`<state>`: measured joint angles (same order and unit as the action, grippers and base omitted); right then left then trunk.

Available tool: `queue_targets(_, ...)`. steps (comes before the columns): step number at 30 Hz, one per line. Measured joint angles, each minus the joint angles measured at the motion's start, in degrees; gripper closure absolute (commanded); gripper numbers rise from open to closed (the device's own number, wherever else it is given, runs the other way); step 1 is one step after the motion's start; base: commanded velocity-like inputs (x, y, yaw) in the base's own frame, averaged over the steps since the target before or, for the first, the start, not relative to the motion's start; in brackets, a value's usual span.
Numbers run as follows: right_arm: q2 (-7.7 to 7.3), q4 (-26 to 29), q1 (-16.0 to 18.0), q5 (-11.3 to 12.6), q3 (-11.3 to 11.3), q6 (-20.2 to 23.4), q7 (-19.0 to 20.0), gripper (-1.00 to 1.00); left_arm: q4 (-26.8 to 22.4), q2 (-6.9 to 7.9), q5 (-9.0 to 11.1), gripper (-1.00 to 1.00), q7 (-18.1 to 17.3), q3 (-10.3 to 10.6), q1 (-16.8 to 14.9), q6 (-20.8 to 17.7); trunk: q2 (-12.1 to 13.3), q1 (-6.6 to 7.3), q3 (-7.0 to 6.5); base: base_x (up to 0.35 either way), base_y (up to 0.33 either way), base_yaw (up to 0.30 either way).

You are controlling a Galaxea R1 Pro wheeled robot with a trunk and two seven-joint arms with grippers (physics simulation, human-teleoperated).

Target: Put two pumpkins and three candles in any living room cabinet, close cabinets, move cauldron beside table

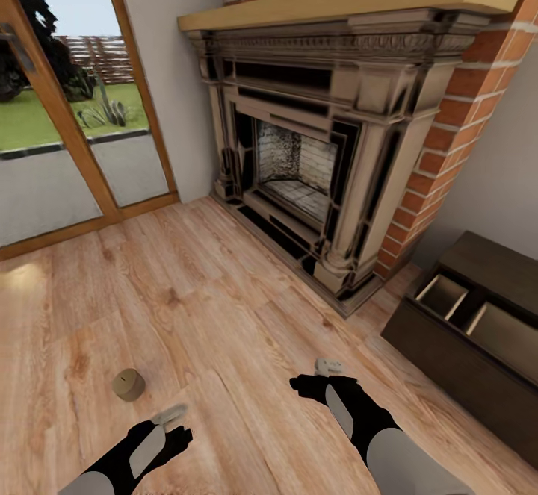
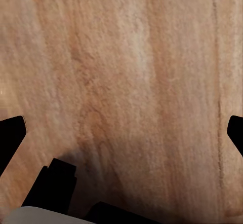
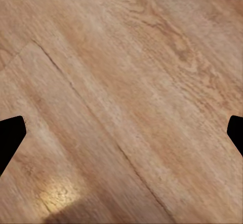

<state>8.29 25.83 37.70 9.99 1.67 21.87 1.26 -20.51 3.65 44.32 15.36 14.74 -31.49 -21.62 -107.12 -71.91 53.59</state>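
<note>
One candle (image 1: 128,384), a squat beige-brown cylinder, stands on the wooden floor just ahead and to the left of my left gripper (image 1: 170,414), apart from it. My right gripper (image 1: 329,366) hovers over bare floor at centre-right. The dark-brown cabinet (image 1: 448,360) sits low at the right, pulled open, with two pale compartments (image 1: 442,295) showing and nothing visible inside. In the left wrist view the left gripper (image 2: 121,133) has its black fingertips (image 2: 11,135) spread wide over floorboards. The right gripper (image 3: 121,133) is likewise spread wide, with nothing between the fingers.
A large stone fireplace (image 1: 314,159) in a red brick chimney breast stands straight ahead. A wood-framed glass door (image 1: 67,144) to a garden is at the left. Open wooden floor (image 1: 224,308) lies between me and both.
</note>
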Motion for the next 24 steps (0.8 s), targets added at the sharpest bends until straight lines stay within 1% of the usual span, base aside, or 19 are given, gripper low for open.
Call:
queue_targets(3,0.0,0.0,0.0,0.0,0.0,-0.12,0.04,-1.0,0.0,-0.01,0.0,-1.0,0.01,0.0,0.01,0.0,0.0,0.01,0.02,0.14,0.0,0.27)
queue_targets(8,0.0,-0.01,0.0,0.0,-0.02,-0.16,0.06,-1.0,0.0,-0.02,0.0,-1.0,0.0,0.0,0.0,0.0,0.0,0.03,0.03,0.272,0.047,0.262)
queue_targets(14,-0.02,-0.05,-0.01,0.0,-0.04,-0.62,0.07,-1.0,0.01,0.03,-0.01,-1.0,0.03,0.0,0.01,0.0,0.0,0.03,0.03,0.312,0.079,0.069)
queue_targets(17,-0.02,-0.87,-0.2,-0.08,0.0,-3.14,0.06,-1.0,0.01,-0.01,-0.01,-1.0,0.06,-0.01,0.03,0.06,0.0,0.03,0.03,0.317,0.084,0.007)
queue_targets(18,-0.02,-1.57,-0.25,-0.23,0.06,-4.32,0.05,-1.0,0.01,-0.01,-0.01,-1.0,0.05,-0.01,0.01,0.07,0.0,0.03,0.03,0.0,0.0,0.0)
queue_targets(20,0.04,-0.92,0.16,-0.66,0.65,-3.67,0.72,-1.0,0.66,0.64,-0.7,-1.0,-0.6,-0.18,0.0,0.72,-0.01,0.02,0.03,0.0,0.0,0.0)
queue_targets(22,0.06,-0.27,0.27,-0.62,1.21,-3.02,1.39,-1.0,0.94,1.29,-0.59,-1.0,-0.99,-0.22,0.01,1.36,0.0,0.0,0.03,0.0,0.0,0.0)
queue_targets(24,0.0,-0.27,0.56,-0.39,0.64,-3.03,1.37,-1.0,0.44,1.94,-0.18,-1.0,-0.48,-0.45,0.02,1.73,0.0,0.0,0.03,0.0,0.0,0.0)
